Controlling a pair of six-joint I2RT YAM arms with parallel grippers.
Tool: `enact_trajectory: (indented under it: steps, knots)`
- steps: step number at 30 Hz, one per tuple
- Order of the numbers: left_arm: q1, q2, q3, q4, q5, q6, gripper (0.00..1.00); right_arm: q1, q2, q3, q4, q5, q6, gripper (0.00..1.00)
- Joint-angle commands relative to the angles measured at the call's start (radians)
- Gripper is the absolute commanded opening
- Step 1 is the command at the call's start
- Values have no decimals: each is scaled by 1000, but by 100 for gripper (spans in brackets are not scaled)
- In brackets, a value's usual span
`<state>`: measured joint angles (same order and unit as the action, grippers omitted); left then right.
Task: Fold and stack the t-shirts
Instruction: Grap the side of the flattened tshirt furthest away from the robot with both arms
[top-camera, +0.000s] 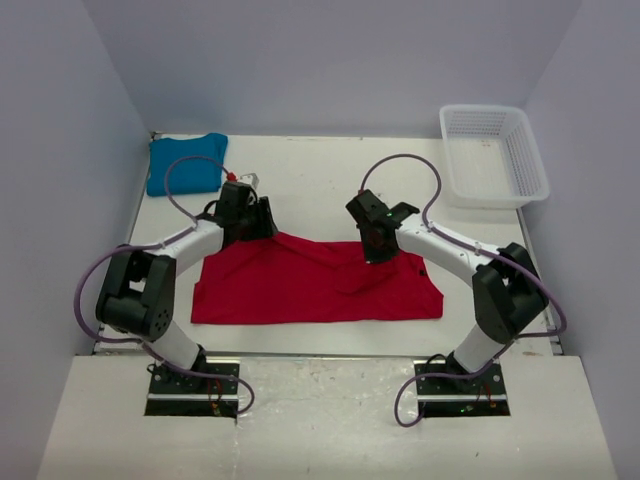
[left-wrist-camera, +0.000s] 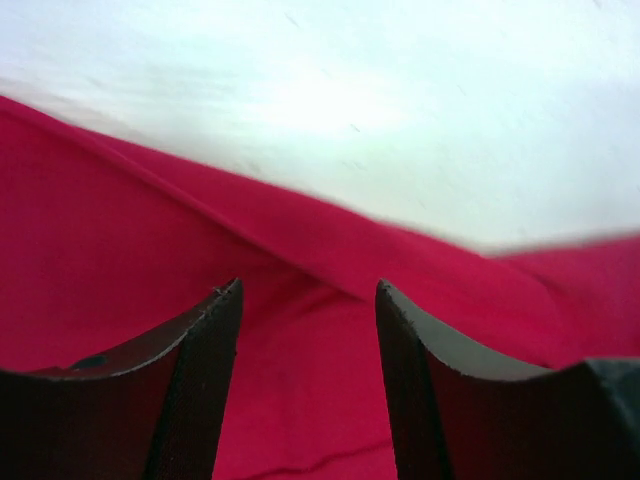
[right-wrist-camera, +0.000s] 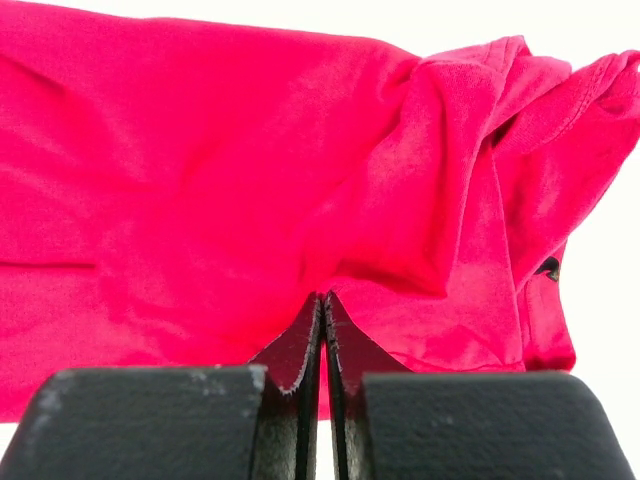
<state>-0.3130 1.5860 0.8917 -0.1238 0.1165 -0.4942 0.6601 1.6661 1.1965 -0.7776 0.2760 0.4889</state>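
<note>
The left hand (left-wrist-camera: 308, 290) stands partly open, its two dark fingers (left-wrist-camera: 200, 370) apart over the red t-shirt (top-camera: 300, 285). Cloth shows through the gap between them, but nothing is gripped. The right hand (right-wrist-camera: 322, 297) is closed tight, the fingers pressed flat together, with the tips at a spot where the red cloth gathers into creases; it looks pinched there.

The red t-shirt lies spread on the tabletop (top-camera: 320, 180) between the two arms, wider than it is deep, and both hands are at its far edge, the left near one corner and the right further along. The teal t-shirt (top-camera: 185, 160) lies folded in the far left corner, well apart from the red one. A white basket (top-camera: 530, 165) sits at the far right.

Only the overhead view shows the teal t-shirt and the basket. The right wrist view shows a bunched sleeve at its right, the left wrist view a long ridge of cloth ahead of the fingers.
</note>
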Motion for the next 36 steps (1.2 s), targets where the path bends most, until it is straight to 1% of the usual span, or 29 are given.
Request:
enact_trajectory:
  steps: [1, 3, 7, 8, 11, 12, 16, 19, 31, 33, 34, 36]
  knots:
    - [46, 66, 130, -101, -202, 14, 57, 1, -51, -8, 49, -18, -6, 0]
    - [72, 94, 167, -138, -285, 19, 57, 3, -51, -5, 57, -23, -21, 0]
    - [123, 163, 242, -178, -363, 29, 53, 1, -60, -9, 78, -43, -32, 0]
    - [149, 173, 269, -186, -365, 34, 49, 1, -63, -11, 86, -49, -35, 0]
    - [202, 204, 294, -204, -345, 36, 42, 3, -66, -15, 95, -60, -39, 0]
    - [227, 213, 305, -212, -336, 33, 42, 3, -63, -15, 95, -60, -42, 0]
    - [268, 244, 331, -230, -324, 32, 41, 1, -60, -18, 97, -64, -44, 0]
    - [285, 273, 349, -240, -322, 31, 39, 3, -60, -20, 98, -67, -47, 0]
    - [313, 364, 434, -247, -298, 36, 40, 1, -65, -28, 107, -81, -52, 0]
    - [313, 373, 449, -250, -296, 36, 41, 1, -63, -31, 109, -83, -52, 0]
    - [337, 379, 451, -251, -294, 36, 43, 1, -63, -32, 106, -83, -52, 0]
    - [339, 394, 460, -251, -293, 39, 45, 1, -63, -31, 107, -87, -52, 0]
